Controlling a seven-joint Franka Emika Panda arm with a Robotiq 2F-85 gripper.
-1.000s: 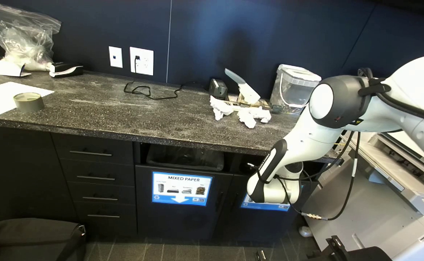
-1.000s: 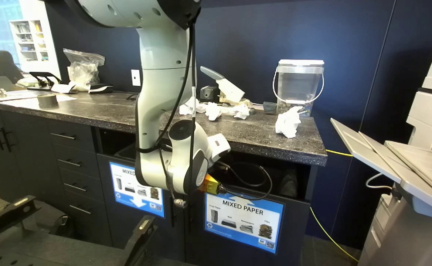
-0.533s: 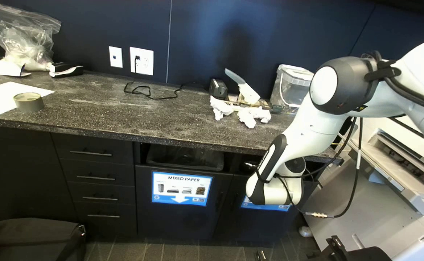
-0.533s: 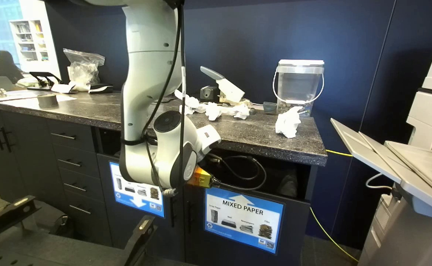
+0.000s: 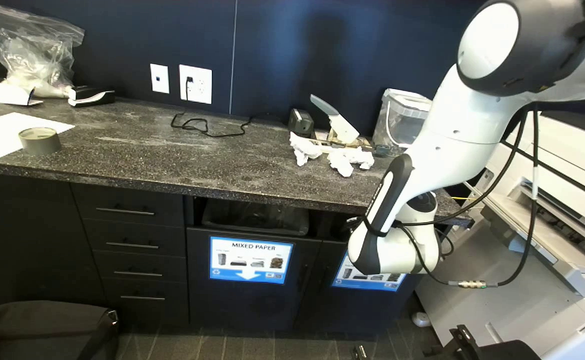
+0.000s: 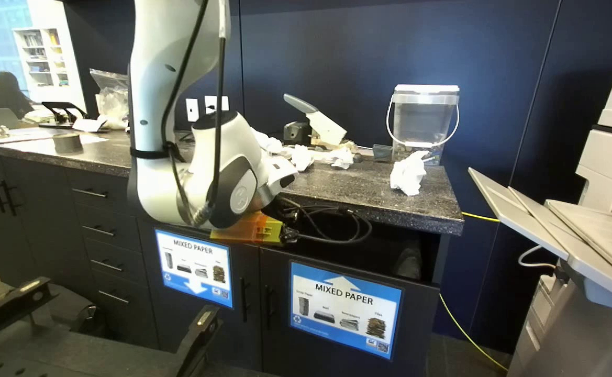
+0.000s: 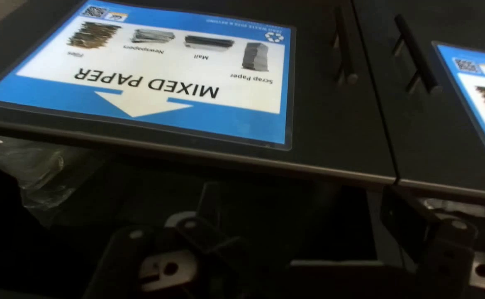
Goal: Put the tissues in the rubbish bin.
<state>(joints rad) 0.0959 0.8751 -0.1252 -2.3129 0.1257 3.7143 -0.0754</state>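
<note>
Several tissues (image 6: 408, 174) are lying on the bench (image 5: 197, 167), so I'm judging plenty left to do; my claw (image 7: 302, 207) is gaping wide at the mouth of the rubbish bin (image 7: 321, 124), seemingly holding nothing. That bin is showing clear plastic (image 7: 39, 170) inside — I'm not managing to see any tissue there — and the lidded bucket (image 6: 425, 120) is holding something unclear.

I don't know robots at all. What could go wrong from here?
The open gripper looks close to the counter's edge, so it might bump it going up. The looped cable by the opening of the rubbish bin could snag there. And the tissue near the counter's end might get knocked off if the arm swings past.
</note>
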